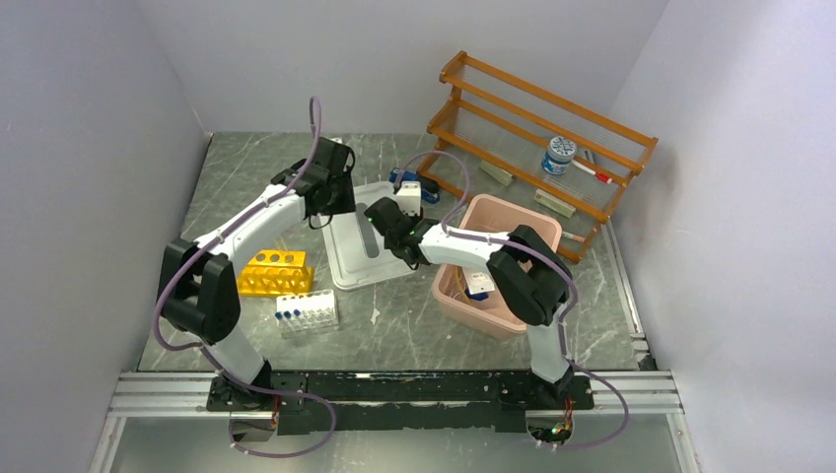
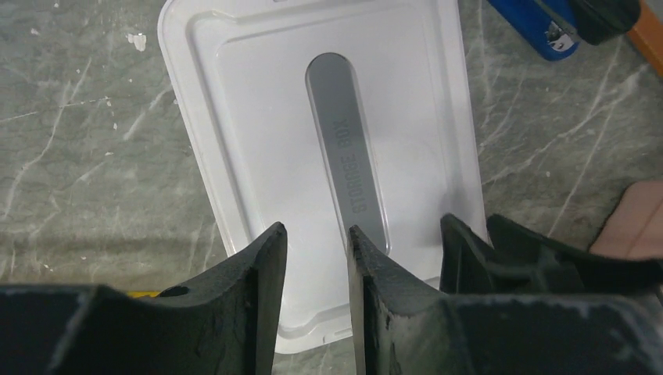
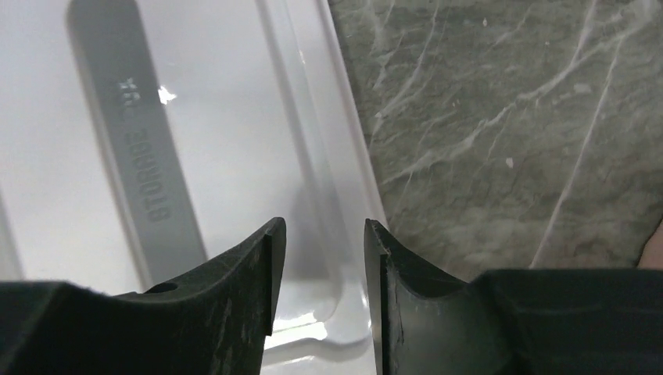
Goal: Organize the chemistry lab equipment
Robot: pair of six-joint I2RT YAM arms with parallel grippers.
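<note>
Both arms are reaching over the white lid, which is lying flat on the table in the middle of the top view. Its long axis is running up and down the frame, leaning a little to the left.

The left gripper is hovering at the lid's far end. Its fingers are standing apart with nothing between them, and the grey handle strip is running straight up the frame from the right-hand finger.

The right gripper is also standing open. Its two fingers are straddling the lid's right-hand long rim near the bottom corner, so the rim is passing up through the gap. I cannot tell whether either finger is touching the rim.

The bin is sitting just right of the lid in the top view, under the right arm and nearer to that arm. Something blue and white is lying inside it. The tubes are standing in a clear rack at the lower left, well away from both sets of fingers.

The next grip seems to depend on that rim staying centred between the right fingers.
</note>
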